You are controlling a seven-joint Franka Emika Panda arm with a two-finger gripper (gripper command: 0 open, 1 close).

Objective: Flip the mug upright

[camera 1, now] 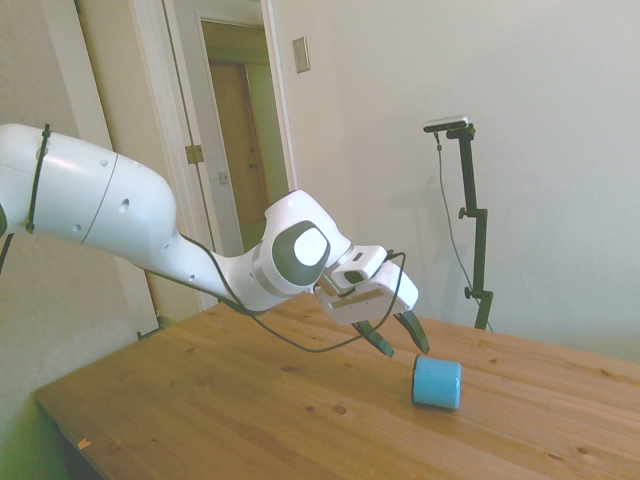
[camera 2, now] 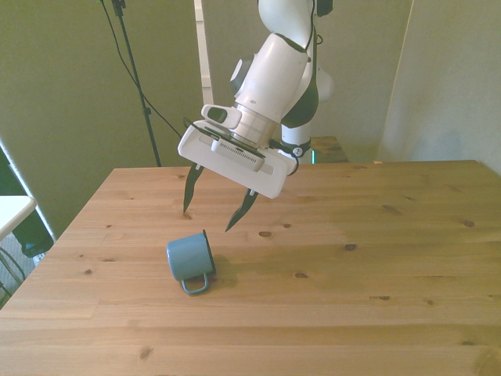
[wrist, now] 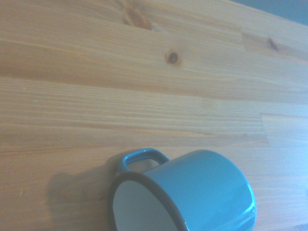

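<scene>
Mug (camera 2: 189, 259) lies sideways on table (camera 2: 376, 298), open gripper (camera 2: 211, 210) just above

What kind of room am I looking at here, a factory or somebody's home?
Probably a home or small office room used for robot trials: a wooden table, a plain interior door, and a white Franka arm over a mug.

The table (camera 1: 250, 410) is seen in the side view from off one side and slightly above, with the arm (camera 1: 150, 220) entering from the picture's left and a doorway behind. In the front view the table (camera 2: 352, 298) is viewed from across its width, at a moderate height and farther back. A small patch of table (wrist: 144, 86) is shown from close by in the wrist view. The mug (camera 1: 437, 384) (camera 2: 190, 258) (wrist: 192, 192) is shared by all three views; the hand (camera 1: 396, 346) (camera 2: 210, 218) is shared by the side and front views.
</scene>
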